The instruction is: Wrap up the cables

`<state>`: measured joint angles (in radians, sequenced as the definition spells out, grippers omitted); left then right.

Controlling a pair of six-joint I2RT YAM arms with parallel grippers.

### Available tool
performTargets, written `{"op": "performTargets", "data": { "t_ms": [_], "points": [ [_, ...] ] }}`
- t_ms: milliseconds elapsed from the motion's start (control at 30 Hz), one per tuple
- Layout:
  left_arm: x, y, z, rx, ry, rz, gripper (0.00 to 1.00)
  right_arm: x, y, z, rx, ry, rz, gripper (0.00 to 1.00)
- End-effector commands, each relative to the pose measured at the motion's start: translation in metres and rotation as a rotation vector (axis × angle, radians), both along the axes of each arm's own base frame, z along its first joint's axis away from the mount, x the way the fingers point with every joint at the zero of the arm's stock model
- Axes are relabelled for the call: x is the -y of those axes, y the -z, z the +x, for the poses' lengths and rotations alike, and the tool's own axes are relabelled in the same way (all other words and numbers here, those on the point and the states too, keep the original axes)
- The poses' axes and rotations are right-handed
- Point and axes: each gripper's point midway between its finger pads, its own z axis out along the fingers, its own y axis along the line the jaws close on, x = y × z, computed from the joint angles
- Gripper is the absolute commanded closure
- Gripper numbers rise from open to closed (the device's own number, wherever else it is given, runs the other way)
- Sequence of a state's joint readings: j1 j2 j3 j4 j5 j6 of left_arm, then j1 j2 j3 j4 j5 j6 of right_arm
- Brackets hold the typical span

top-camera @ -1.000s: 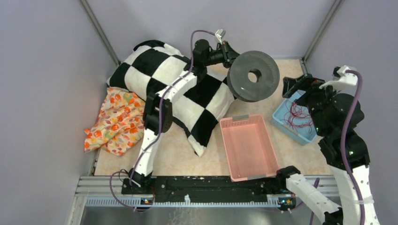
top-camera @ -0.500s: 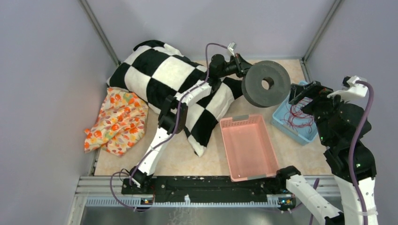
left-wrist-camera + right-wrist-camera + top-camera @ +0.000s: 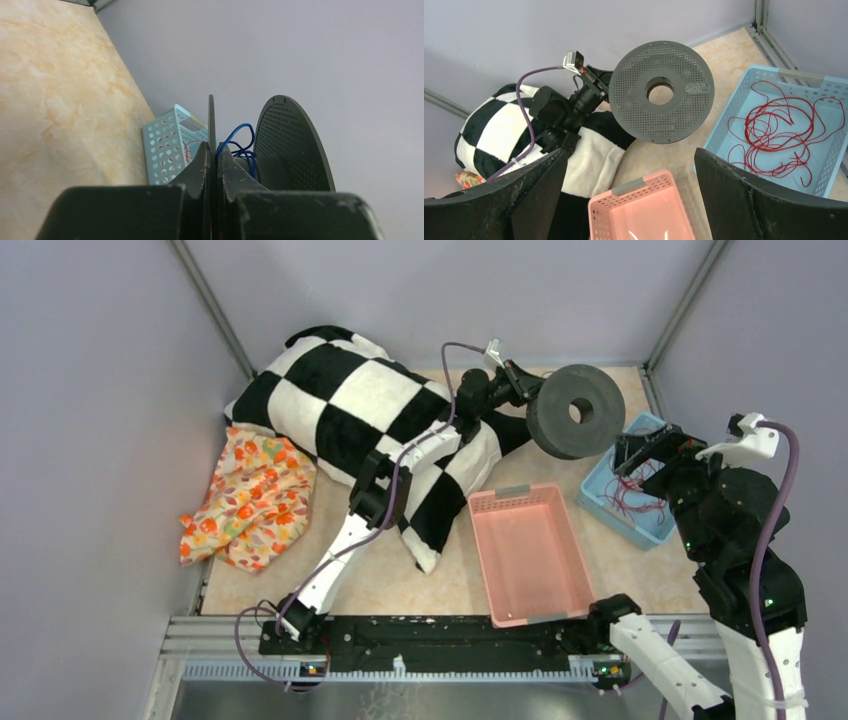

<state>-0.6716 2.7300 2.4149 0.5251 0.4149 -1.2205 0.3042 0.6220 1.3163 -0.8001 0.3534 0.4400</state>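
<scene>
My left gripper [image 3: 528, 393] is shut on one flange of a grey perforated spool [image 3: 575, 410], held in the air above the table's back right. In the left wrist view the fingers [image 3: 200, 160] pinch the thin flange edge-on, and loops of thin blue cable [image 3: 239, 136] sit on the hub between the two flanges [image 3: 295, 145]. The spool also shows in the right wrist view [image 3: 659, 92]. My right gripper [image 3: 645, 448] is open and empty above the blue basket; in its own view the gripper [image 3: 629, 152] has its jaws wide apart.
A blue basket [image 3: 600, 502] at the right holds tangled red wire [image 3: 635, 490], also in the right wrist view [image 3: 784, 125]. A pink basket [image 3: 520, 495] stands front centre. A black-and-white checked pillow [image 3: 350, 400] and a floral cloth [image 3: 245, 500] lie at the left.
My left arm has carried the spool to the right, toward the blue basket. My right arm has shifted a little, its gripper still open over the blue basket.
</scene>
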Motion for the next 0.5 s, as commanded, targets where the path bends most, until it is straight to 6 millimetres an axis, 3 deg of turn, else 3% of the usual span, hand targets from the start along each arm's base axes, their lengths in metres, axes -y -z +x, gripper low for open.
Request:
{"op": "performTargets", "data": {
  "t_ms": [0, 133, 233, 467],
  "points": [
    [0.001, 0.003, 0.007, 0.079, -0.048, -0.029, 1.00, -0.001, 0.003, -0.003, -0.013, -0.006, 0.020, 0.03],
    [-0.004, 0.024, 0.005, 0.079, -0.021, 0.017, 1.00, -0.003, 0.008, 0.001, -0.031, -0.009, 0.020, 0.03],
    [-0.019, 0.031, 0.007, 0.087, -0.023, 0.053, 1.00, -0.005, 0.010, 0.006, -0.040, -0.013, 0.015, 0.03],
    [-0.080, 0.054, 0.020, 0.091, -0.076, 0.196, 1.00, -0.009, 0.018, 0.017, -0.052, -0.020, -0.006, 0.02]
  ]
}}
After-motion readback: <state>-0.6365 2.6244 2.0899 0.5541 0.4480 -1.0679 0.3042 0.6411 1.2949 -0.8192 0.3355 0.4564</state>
